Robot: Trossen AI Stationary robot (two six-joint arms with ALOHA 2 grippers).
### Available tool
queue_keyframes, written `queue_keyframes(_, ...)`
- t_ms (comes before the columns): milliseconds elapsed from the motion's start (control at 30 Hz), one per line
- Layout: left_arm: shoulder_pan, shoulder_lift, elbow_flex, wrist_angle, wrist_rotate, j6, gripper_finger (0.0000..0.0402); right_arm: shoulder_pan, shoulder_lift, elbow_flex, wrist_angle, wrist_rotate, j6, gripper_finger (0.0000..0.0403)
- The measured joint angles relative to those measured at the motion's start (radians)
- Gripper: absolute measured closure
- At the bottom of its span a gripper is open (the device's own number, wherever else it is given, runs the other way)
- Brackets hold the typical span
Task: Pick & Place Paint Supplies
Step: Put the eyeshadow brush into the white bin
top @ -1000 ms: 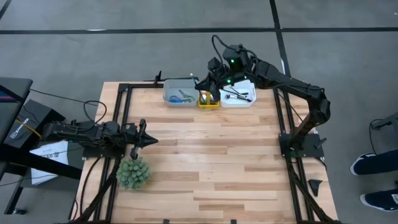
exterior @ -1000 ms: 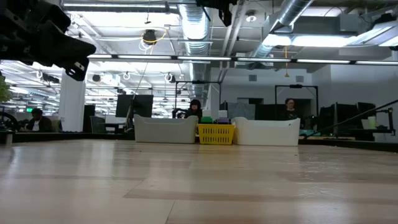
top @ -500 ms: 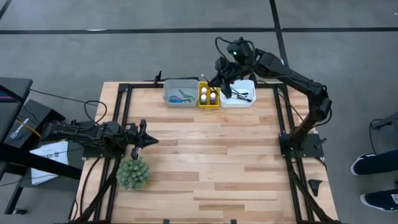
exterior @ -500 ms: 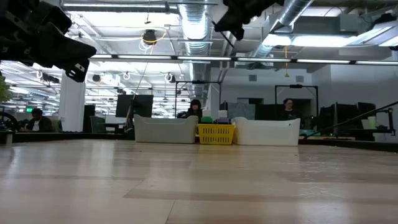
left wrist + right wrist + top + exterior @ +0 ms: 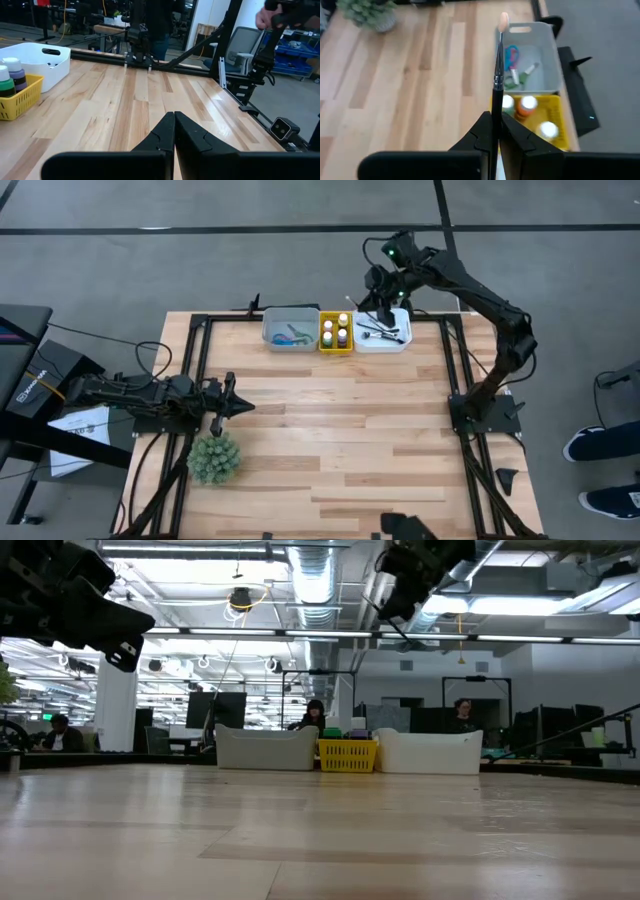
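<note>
We see a thin paintbrush (image 5: 498,65) clenched in the right tool (image 5: 494,131), raised above the white tray (image 5: 396,343) at the surface's (image 5: 330,440) far edge. Beside it stand the yellow basket (image 5: 335,347) of paint bottles (image 5: 327,333) and the grey tray (image 5: 278,320) with scissors (image 5: 288,335). The wide middle lies open. The left tool (image 5: 174,131), clenched on nothing, waits near the plant ball (image 5: 214,458).

I count three trays along the far edge: one grey tray (image 5: 290,329), one yellow tray (image 5: 335,347), one white tray (image 5: 384,342). I see four paint bottles (image 5: 335,332) in the yellow one, two pairs of scissors (image 5: 292,334), and one plant ball (image 5: 214,457) near left. One brush (image 5: 498,70) is in the right gripper (image 5: 494,127); two arms.
</note>
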Motion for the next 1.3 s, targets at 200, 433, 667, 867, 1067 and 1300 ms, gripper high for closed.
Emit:
queue_keyframes(200, 0.0, 0.0, 0.0, 0.0, 0.0, 0.0, 0.0402, -0.069, 0.0, -0.048, 0.0, 0.0, -0.083, 0.039)
queue_keyframes(433, 0.0, 0.0, 0.0, 0.0, 0.0, 0.0, 0.0402, -0.127, 0.001, -0.177, 0.058, 0.002, -0.097, 0.039)
queue_keyframes(667, 0.0, 0.0, 0.0, 0.0, 0.0, 0.0, 0.0402, -0.145, 0.001, -0.342, 0.162, 0.016, -0.098, 0.039)
queue_keyframes(867, 0.0, 0.0, 0.0, 0.0, 0.0, 0.0, 0.0402, -0.149, 0.001, -0.467, 0.261, 0.12, -0.121, 0.0391)
queue_keyframes(1067, 0.0, 0.0, 0.0, 0.0, 0.0, 0.0, 0.0402, -0.155, 0.001, -0.552, 0.423, 0.189, -0.115, 0.0395)
queue_keyframes(1300, 0.0, 0.0, 0.0, 0.0, 0.0, 0.0, 0.0402, -0.155, 0.022, -0.583, 0.489, 0.265, -0.113, 0.0396)
